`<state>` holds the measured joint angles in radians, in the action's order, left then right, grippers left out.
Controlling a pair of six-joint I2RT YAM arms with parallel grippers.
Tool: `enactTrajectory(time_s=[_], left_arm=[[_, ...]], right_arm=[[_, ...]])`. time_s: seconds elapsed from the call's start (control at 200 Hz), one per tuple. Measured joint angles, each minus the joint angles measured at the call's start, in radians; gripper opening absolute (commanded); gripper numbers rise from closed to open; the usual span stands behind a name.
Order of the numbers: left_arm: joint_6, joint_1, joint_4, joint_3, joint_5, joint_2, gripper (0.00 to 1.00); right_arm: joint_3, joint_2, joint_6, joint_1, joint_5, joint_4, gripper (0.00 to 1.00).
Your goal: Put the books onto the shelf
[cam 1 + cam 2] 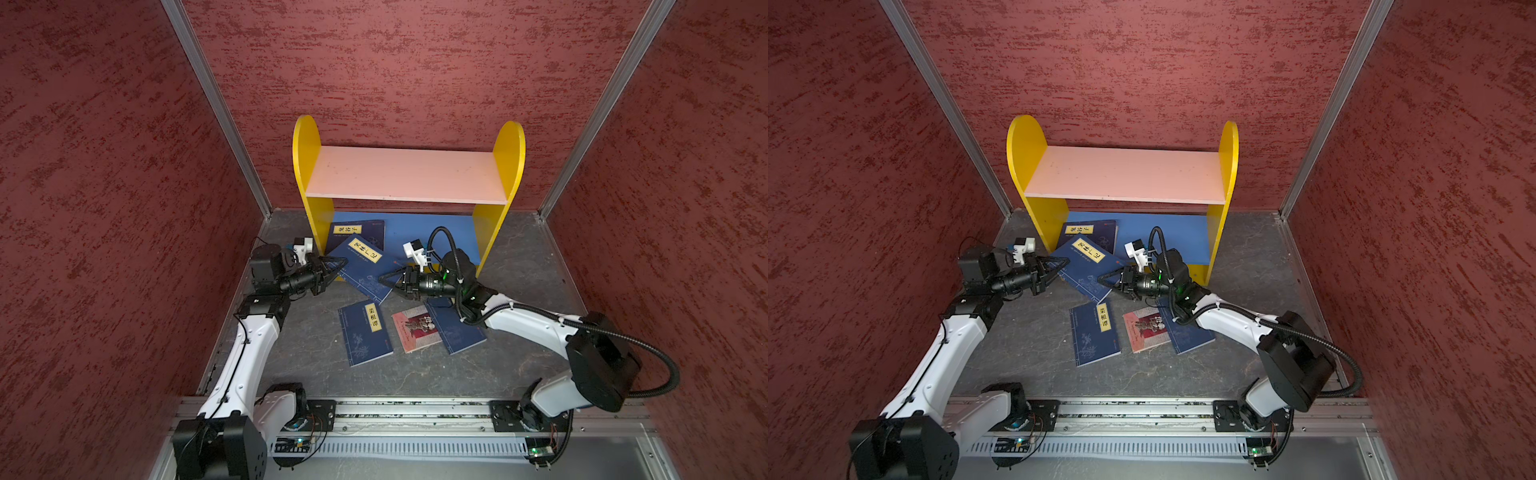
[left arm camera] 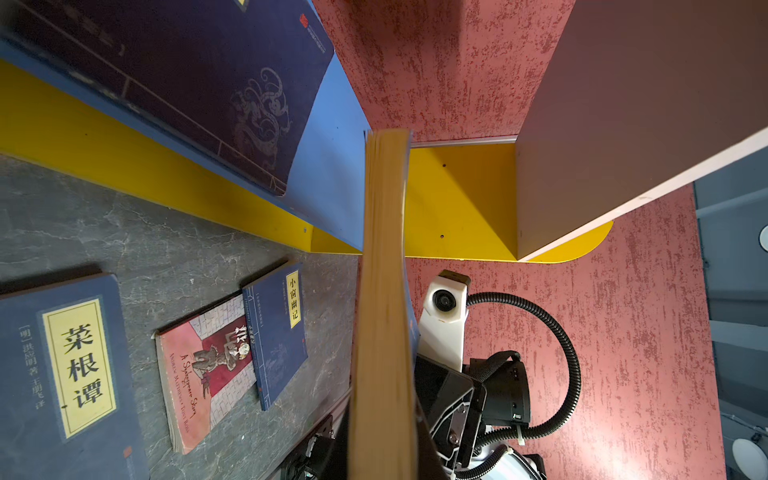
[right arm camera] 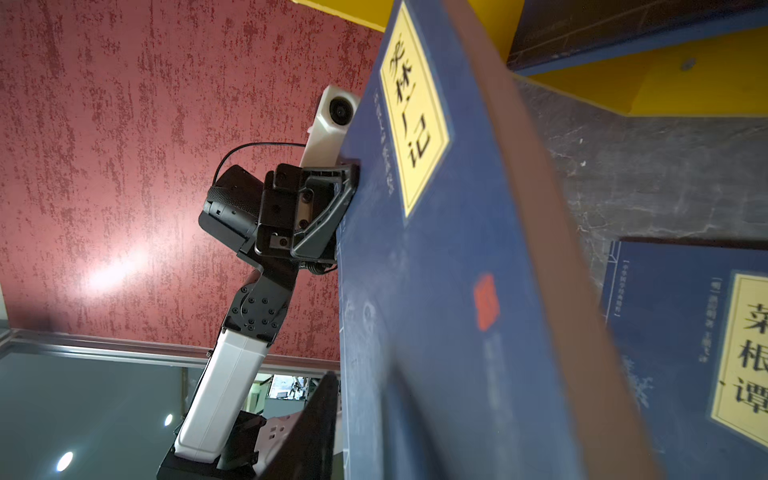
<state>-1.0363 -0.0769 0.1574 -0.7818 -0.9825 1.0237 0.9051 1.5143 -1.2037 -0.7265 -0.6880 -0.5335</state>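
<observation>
Red mottled walls box in a dark stone-look surface. Between the two arms, the held book, navy with a yellow label, hangs tilted just in front of the shelf, toward its left panel. The left hand is clamped tight on the page edge, and the left wrist view looks straight along the yellowed pages. The right hand straddles the opposite edge, one finger on each side of the cover. Whether it is pressing or slack, cannot tell. On the blue lower board a second navy book lies flat. The pink upper board is bare. On the surface lie a loose navy book, a pink book and a last navy book overlapping its edge. Risks, by my judgement: a thin paperback pinched at one margin may droop or swing if the right hand gives way, then slide out. Pushed in at this slant, its corner may catch the yellow panel or shove the shelved book backward.
</observation>
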Motion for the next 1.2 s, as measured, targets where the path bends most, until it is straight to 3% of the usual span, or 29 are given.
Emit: enactTrajectory(time_s=[0.205, 0.356, 0.496, 0.601, 0.686, 0.962, 1.202], left_arm=[[0.000, -0.004, -0.001, 0.000, 0.033, 0.000, 0.01], [-0.011, -0.004, -0.006, 0.000, 0.050, -0.001, 0.02], [-0.016, -0.005, -0.008, 0.000, 0.061, -0.001, 0.18], [0.010, -0.009, 0.024, -0.008, 0.080, -0.001, 0.53], [0.043, -0.019, 0.083, -0.028, 0.107, -0.001, 0.64], [0.240, -0.084, 0.321, -0.111, 0.311, -0.050, 0.70], [0.275, -0.128, 0.367, -0.111, 0.302, -0.055, 0.72]], right_arm=[[-0.001, 0.000, -0.019, 0.001, 0.051, -0.032, 0.39], [-0.001, 0.005, -0.026, 0.002, 0.085, -0.045, 0.27], [0.002, 0.022, -0.019, 0.002, 0.098, -0.038, 0.13], [0.027, 0.044, -0.004, 0.005, 0.097, -0.012, 0.08], [0.047, 0.053, 0.008, 0.014, 0.091, 0.009, 0.07], [0.067, 0.064, 0.043, 0.107, 0.029, 0.060, 0.07], [0.196, 0.158, 0.116, 0.166, -0.043, 0.178, 0.08]])
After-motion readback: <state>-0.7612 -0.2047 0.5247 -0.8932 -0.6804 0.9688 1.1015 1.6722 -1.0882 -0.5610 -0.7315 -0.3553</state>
